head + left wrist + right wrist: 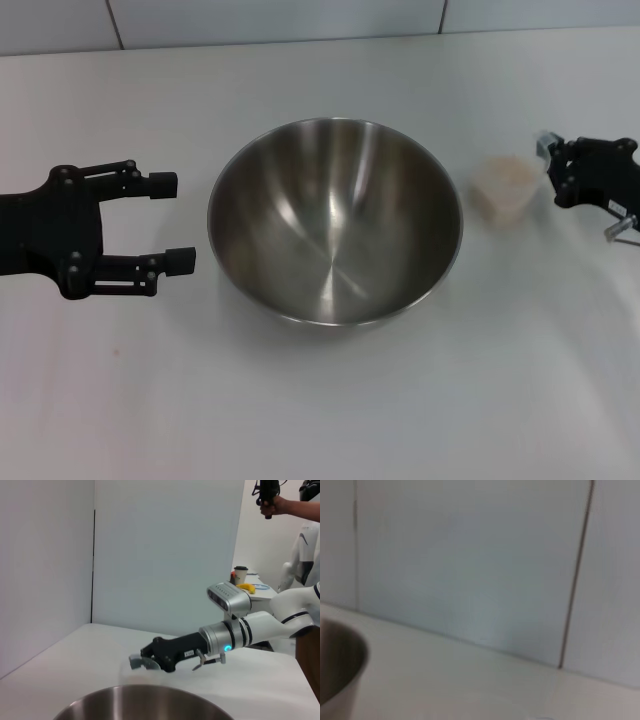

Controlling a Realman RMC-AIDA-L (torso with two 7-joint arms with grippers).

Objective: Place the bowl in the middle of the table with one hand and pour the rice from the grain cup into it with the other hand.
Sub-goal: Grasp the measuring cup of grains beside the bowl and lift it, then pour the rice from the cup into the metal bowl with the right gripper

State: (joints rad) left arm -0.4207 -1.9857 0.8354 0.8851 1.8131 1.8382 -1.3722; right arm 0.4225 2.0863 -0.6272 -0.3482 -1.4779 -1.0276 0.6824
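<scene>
Sitting mid-table (330, 410): bowl (335, 222), with rice-filled grain cup (505, 187) just to its right.
Resting wide open and empty beside the bowl: left gripper (172, 222); touching the cup: right gripper (550, 165), shut on the cup's rim.

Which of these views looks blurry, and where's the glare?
Right wrist view: soft and out of focus throughout. Head view: sharp, with bright streaks of glare inside the large round stainless-steel bowl. Left wrist view: fairly crisp on the right arm's black claw.
</scene>
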